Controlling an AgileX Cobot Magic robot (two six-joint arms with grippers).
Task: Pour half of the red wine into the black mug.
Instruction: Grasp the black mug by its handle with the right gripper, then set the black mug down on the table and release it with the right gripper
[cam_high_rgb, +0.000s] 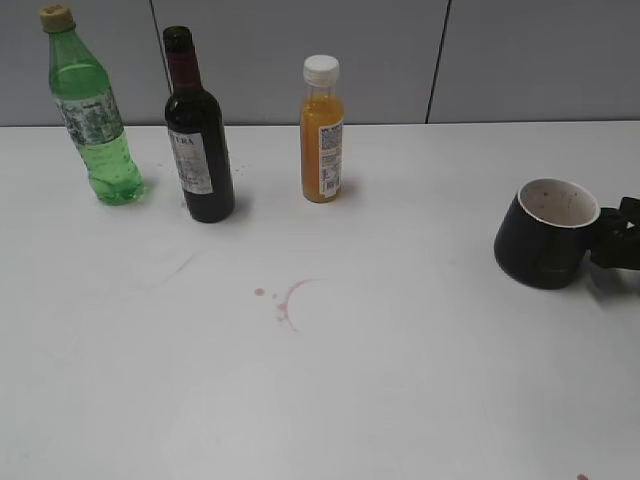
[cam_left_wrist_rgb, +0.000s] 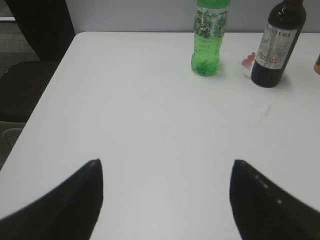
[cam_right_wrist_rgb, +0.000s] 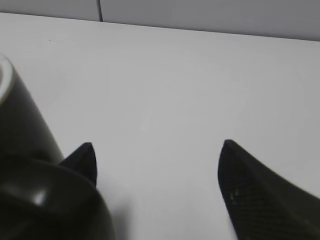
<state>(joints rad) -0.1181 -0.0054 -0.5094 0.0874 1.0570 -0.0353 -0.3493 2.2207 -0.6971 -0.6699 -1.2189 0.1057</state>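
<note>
The red wine is in a dark green bottle with a white label, standing upright at the back left; the left wrist view shows the wine bottle far ahead on the right. The black mug, white inside, sits upright at the right edge. My right gripper is at its handle side. In the right wrist view the right gripper stands open, and the mug and its dark handle overlap the left finger. My left gripper hangs open over bare table, holding nothing.
A light green plastic bottle stands left of the wine. An orange juice bottle stands to its right. A reddish ring stain and drops mark the middle of the table. The table's left edge borders a dark chair.
</note>
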